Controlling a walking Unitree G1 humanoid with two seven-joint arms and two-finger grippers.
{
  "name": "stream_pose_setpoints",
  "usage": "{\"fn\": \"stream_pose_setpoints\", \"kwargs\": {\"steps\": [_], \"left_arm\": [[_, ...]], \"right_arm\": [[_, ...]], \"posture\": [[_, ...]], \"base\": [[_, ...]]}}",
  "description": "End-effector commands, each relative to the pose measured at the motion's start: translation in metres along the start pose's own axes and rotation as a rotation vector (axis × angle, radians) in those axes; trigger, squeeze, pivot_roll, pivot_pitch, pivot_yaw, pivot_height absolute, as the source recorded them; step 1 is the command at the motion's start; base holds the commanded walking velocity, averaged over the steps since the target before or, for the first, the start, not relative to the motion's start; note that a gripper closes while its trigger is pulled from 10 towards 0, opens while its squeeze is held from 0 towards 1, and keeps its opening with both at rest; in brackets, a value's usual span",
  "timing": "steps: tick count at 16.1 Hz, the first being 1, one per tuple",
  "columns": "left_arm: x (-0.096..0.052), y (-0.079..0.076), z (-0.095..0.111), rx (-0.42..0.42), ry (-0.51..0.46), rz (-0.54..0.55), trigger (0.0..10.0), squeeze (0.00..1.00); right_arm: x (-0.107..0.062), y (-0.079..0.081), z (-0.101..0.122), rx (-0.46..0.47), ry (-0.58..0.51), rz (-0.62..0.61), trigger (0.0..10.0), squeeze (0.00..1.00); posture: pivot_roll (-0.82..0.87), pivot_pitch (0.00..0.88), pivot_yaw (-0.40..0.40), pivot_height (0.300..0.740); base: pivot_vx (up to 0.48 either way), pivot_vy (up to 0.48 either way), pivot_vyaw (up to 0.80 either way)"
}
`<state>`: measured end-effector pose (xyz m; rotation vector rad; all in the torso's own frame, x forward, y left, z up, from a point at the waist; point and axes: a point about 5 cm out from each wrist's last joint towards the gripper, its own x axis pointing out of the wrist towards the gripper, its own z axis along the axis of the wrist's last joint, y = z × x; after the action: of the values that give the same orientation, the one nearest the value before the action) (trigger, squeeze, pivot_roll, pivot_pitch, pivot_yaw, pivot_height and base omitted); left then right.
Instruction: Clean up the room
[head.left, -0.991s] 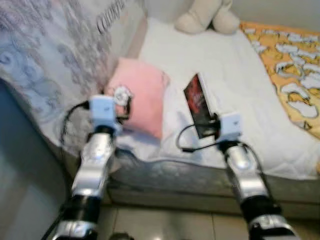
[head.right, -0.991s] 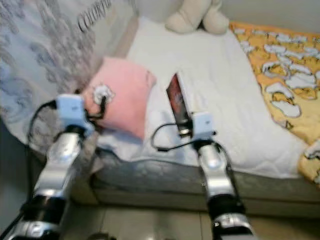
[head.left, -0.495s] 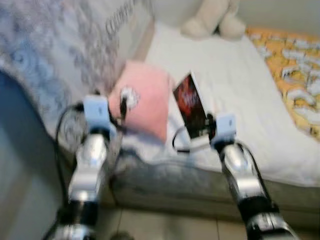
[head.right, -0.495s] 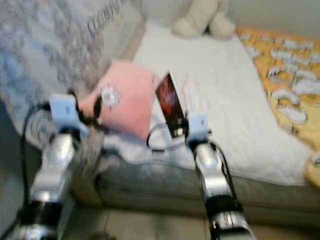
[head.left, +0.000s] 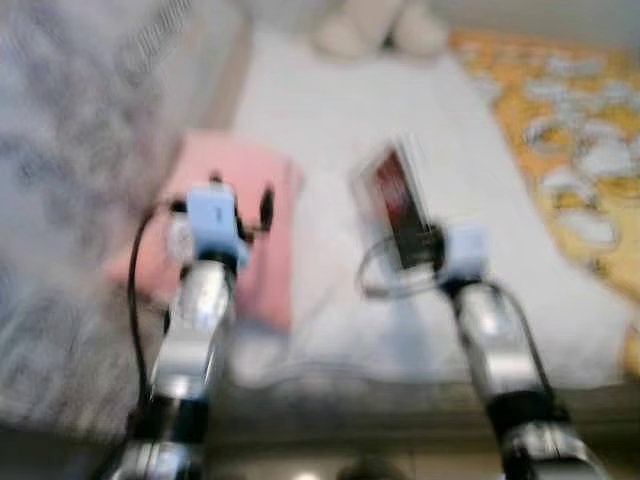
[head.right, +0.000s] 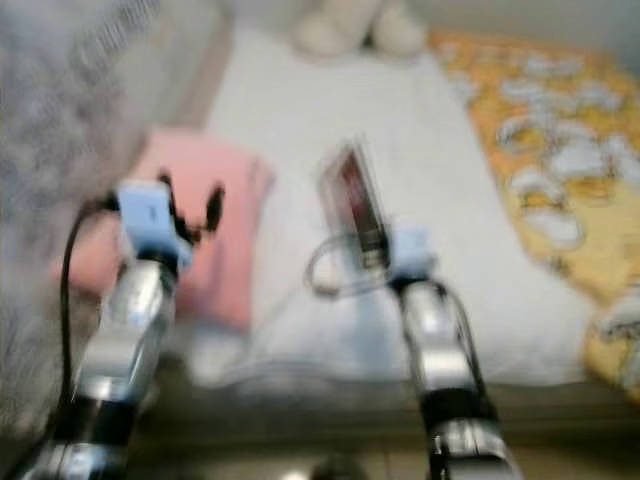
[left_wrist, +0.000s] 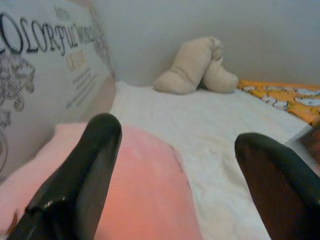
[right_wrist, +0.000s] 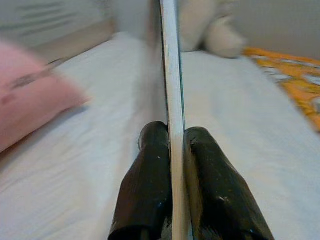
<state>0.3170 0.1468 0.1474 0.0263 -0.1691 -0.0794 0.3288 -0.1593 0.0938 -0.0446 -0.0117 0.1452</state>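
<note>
Head views blurred. Right gripper (right_wrist: 170, 150) held above near edge of bed (head.left: 340, 110); fingers (right_wrist: 147, 185) pinched tight on thin book (head.left: 395, 205), held on edge, upright, clear of white sheet (left_wrist: 200, 130). Left gripper (left_wrist: 175, 170) poised over pink pillow (head.left: 240, 200) near bed's near-left corner; fingers (left_wrist: 85, 170) spread wide, nothing gripped. Patterned grey cover (head.left: 80, 130) seen along left edge. Orange printed blanket (head.left: 570, 110) laid along right edge. Beige plush toy (left_wrist: 197, 65) seated at far edge, against wall.
</note>
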Motion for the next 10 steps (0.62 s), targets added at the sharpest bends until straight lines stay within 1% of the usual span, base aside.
{"fn": "stream_pose_setpoints", "kwargs": {"steps": [1,2,3,4,5,6,7,8,9,10], "left_arm": [[-0.002,0.014,0.003,0.012,-0.001,0.032,10.0,0.00],[-0.005,0.018,0.005,0.018,0.003,0.028,10.0,0.00],[-0.006,0.019,0.006,0.027,0.009,0.023,10.0,0.00],[-0.007,0.023,0.008,0.056,0.019,0.005,10.0,0.00],[-0.008,0.025,0.009,0.063,0.019,0.001,10.0,0.00],[-0.008,0.027,0.011,0.066,0.020,0.002,10.0,0.00],[-0.010,0.028,0.015,0.069,0.016,0.002,10.0,0.00],[-0.011,0.028,0.018,0.070,0.014,0.001,10.0,0.00],[-0.014,0.029,0.028,0.066,-0.002,-0.001,10.0,0.00],[-0.022,0.033,0.047,0.071,-0.028,-0.023,10.0,0.00]], "right_arm": [[0.017,0.015,0.029,0.056,-0.101,0.045,0.0,0.00],[0.028,0.022,0.035,0.164,-0.096,0.063,0.0,0.00],[0.031,0.028,0.035,0.187,-0.079,0.087,0.0,0.00],[0.042,0.050,0.039,0.206,-0.049,0.171,0.0,0.00],[0.045,0.056,0.041,0.202,-0.045,0.193,0.0,0.00],[0.050,0.064,0.043,0.226,-0.032,0.212,0.0,0.00],[0.055,0.071,0.046,0.276,-0.020,0.219,0.0,0.00],[0.057,0.074,0.048,0.294,-0.020,0.222,0.0,0.00],[0.060,0.079,0.049,0.368,-0.004,0.223,0.0,0.00],[0.061,0.091,0.043,0.494,0.047,0.242,0.0,0.00]], "posture": [[0.06,0.000,-0.030,0.736],[0.07,0.012,-0.015,0.736],[0.08,0.030,-0.002,0.736],[0.10,0.047,0.013,0.736],[0.10,0.050,0.015,0.736],[0.13,0.070,0.031,0.736],[0.15,0.095,0.046,0.736],[0.16,0.102,0.048,0.736],[0.23,0.151,0.067,0.736],[0.28,0.197,0.094,0.736]], "base": [[0.000,0.000,0.00],[0.000,0.000,0.00],[0.000,0.000,0.00],[0.000,0.000,0.00],[0.000,0.000,0.00],[0.000,0.000,0.00],[0.000,0.000,0.00],[0.000,0.000,0.00],[0.000,0.000,0.00],[0.000,0.000,0.00]]}}
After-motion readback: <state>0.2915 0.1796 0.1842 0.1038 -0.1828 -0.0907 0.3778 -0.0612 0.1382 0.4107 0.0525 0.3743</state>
